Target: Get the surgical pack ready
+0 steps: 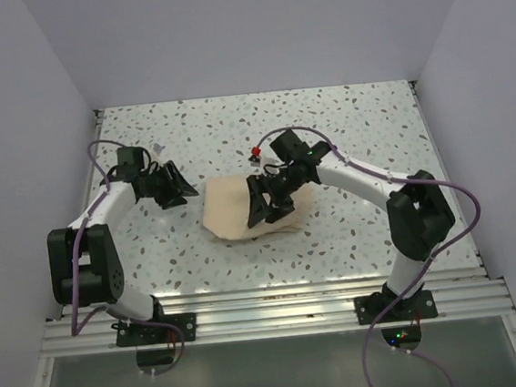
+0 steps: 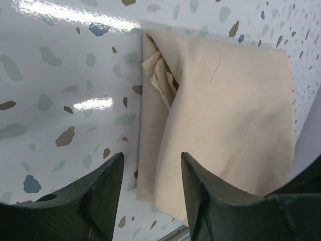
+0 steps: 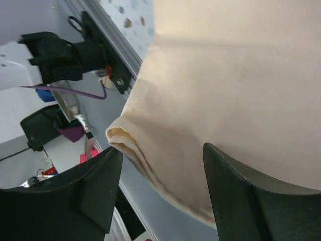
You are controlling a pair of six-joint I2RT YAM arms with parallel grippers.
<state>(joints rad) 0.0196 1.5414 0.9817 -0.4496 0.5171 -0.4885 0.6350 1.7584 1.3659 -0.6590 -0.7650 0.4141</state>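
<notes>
Surgical pack (image 1: 231,213), folded into a compact tan parcel, is seen lying at the middle of the speckled table (image 1: 352,129). The right gripper (image 1: 271,212) is positioned over its right part, jaws parted, nothing clasped. The left gripper (image 1: 178,190) is placed near its left edge, likewise parted and empty.

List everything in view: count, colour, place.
surgical pack: one, tan-beige, folded parcel mid-table
table: one, white with dark speckles, under everything
rail: one, silver, along the near edge
left arm, right arm: two, white and black, bolted at the near edge
left gripper: one, black, open, at the pack's left edge
right gripper: one, black, open, over the pack
</notes>
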